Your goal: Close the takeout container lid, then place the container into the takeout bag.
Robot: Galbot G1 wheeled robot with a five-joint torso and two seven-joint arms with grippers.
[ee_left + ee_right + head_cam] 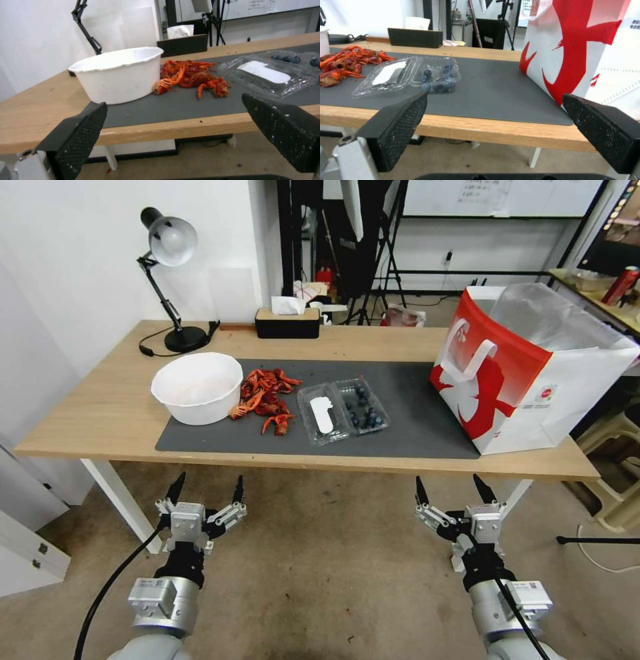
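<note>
The container (363, 405) (436, 76) (293, 58) is a small clear clamshell lying open on the dark mat, dark blueberries in its right half. Its lid (323, 414) (266, 73) (388, 75) lies flat to the left, a white elongated label on it. The takeout bag (527, 367) (586, 50), red and white with white handles and silver lining, stands open at the table's right end. My left gripper (207, 493) (175, 130) and right gripper (453, 492) (495, 125) hang open in front of and below the table's front edge, nothing between their fingers.
A large white round bowl (197, 387) (118, 73) stands left of a heap of red crayfish shells (267, 397) (191, 76) (345, 63). A black tissue box (287, 321) and a desk lamp (170, 260) sit at the back. The wooden table's front edge (300, 460) lies between grippers and mat.
</note>
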